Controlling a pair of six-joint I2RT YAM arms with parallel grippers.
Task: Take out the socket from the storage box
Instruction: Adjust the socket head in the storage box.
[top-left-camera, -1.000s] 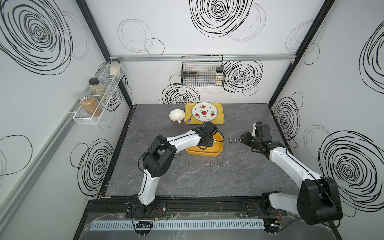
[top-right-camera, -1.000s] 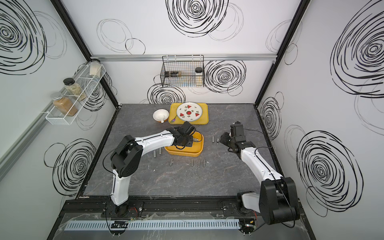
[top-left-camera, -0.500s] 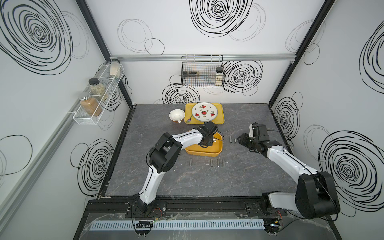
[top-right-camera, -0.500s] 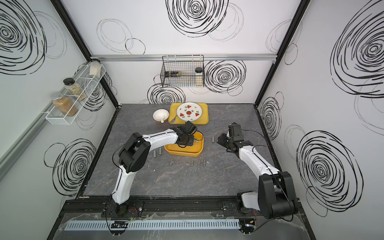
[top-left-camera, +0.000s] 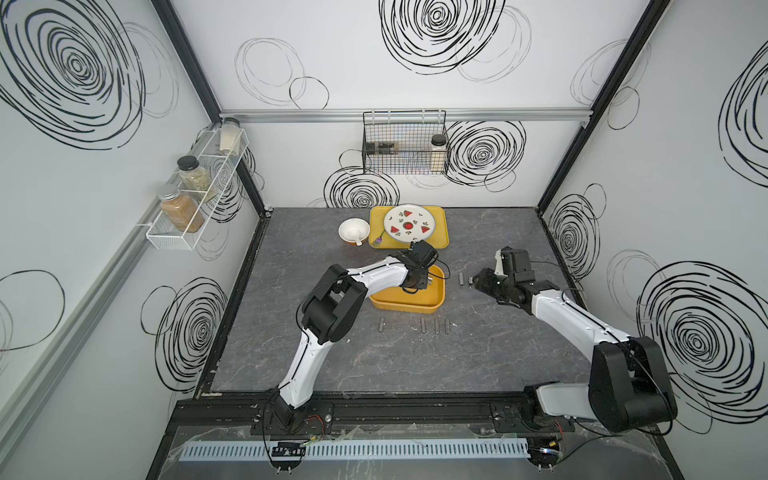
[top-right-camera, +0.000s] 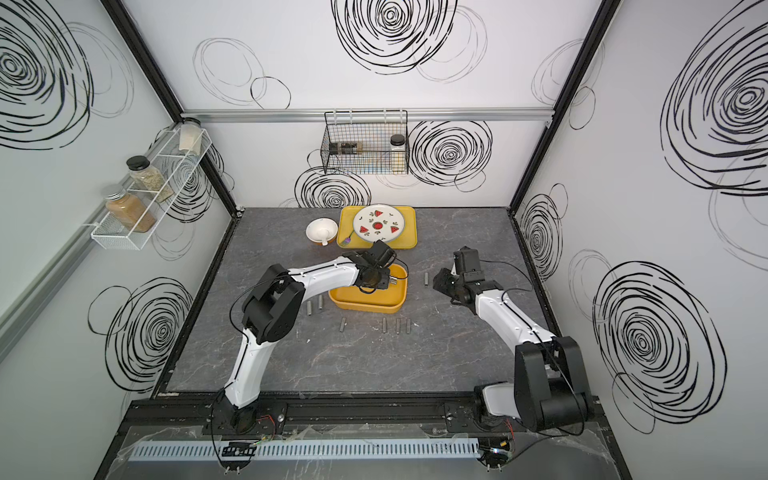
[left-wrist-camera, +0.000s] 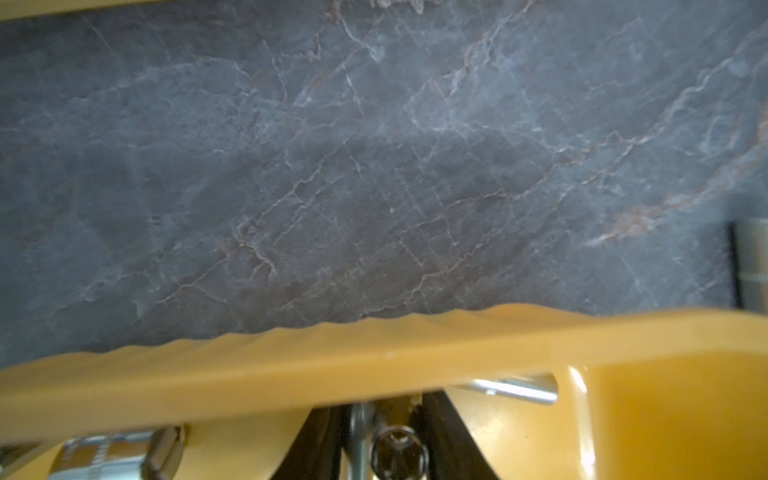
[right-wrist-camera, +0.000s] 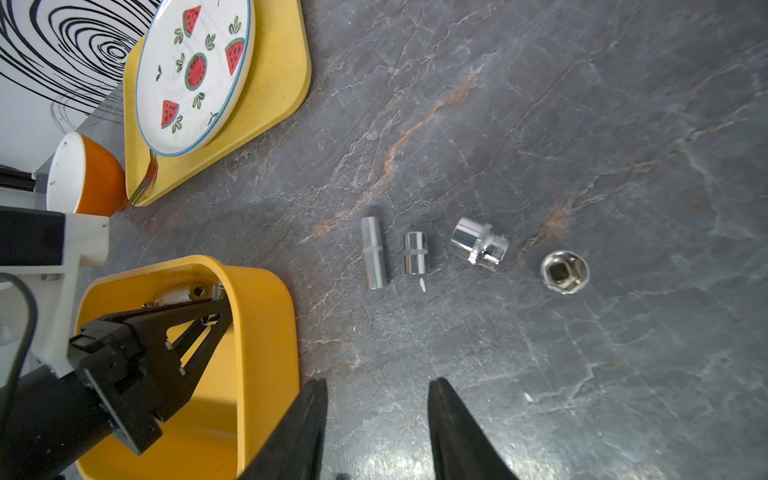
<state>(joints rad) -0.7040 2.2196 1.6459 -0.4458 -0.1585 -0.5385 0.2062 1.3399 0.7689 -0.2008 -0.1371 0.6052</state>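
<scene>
The left end effector (right-wrist-camera: 222, 316) is down inside the storage box (top-left-camera: 405, 306), fingers (left-wrist-camera: 451, 440) narrow either side of a small socket (left-wrist-camera: 398, 454) (end-on, its long axis pointing back at the wrist); pinched or not, I cannot tell. The right end effector (right-wrist-camera: 378, 384) hangs wide and empty, farther off.

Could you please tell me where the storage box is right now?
In both top views the storage box sits midway across the table, just in front of the yellow tray; the left gripper is inside it and sockets lie just before it.
</scene>
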